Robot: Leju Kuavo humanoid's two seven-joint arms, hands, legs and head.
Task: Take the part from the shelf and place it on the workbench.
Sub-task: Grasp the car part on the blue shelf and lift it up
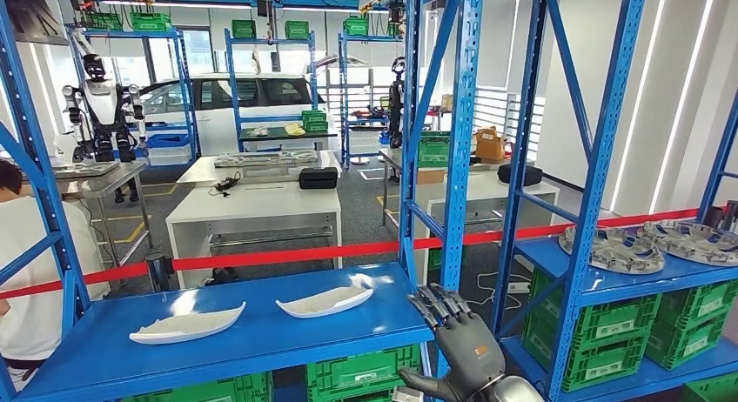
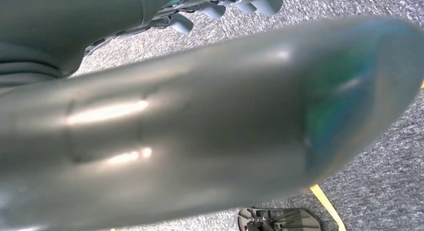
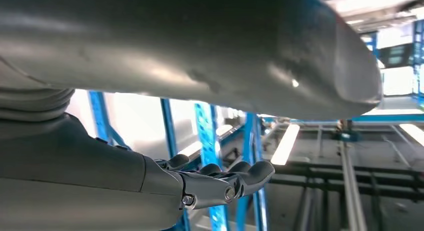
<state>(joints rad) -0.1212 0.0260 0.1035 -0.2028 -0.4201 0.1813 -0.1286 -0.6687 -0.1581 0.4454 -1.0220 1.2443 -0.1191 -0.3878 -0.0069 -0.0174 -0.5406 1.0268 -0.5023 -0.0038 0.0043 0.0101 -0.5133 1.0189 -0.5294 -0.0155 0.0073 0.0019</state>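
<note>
Shelving in blue steel stands before me, and on its left edge a person in a white top [image 1: 26,271] is partly in sight beside the frame. On the blue shelf board [image 1: 261,337] lie two white, boat-shaped parts: the left part [image 1: 187,324] sits toward the near edge, and the right part [image 1: 325,302] lies a little farther back, near it but apart from it. Neither is touched by my hands. Green crates [image 1: 361,373] sit under the board. A red tape [image 1: 287,256] stretches across behind the shelf, and beyond it stand a white workbench [image 1: 252,206] and a second robot [image 1: 103,106] at the back left.

My left hand [image 2: 215,6] hangs over grey carpet in its wrist view; its thumb blurs across most of that picture, the fingers reach out loosely, and nothing is in them.

My right hand [image 1: 457,341] is raised at the right end of the shelf board, just beside the blue upright [image 1: 457,158], well apart from both white parts. Its fingers [image 3: 235,178] are stretched out nearly straight and slightly spread, holding nothing.

Farther right, a neighbouring rack carries round grey metal castings [image 1: 613,250] above more green crates.
</note>
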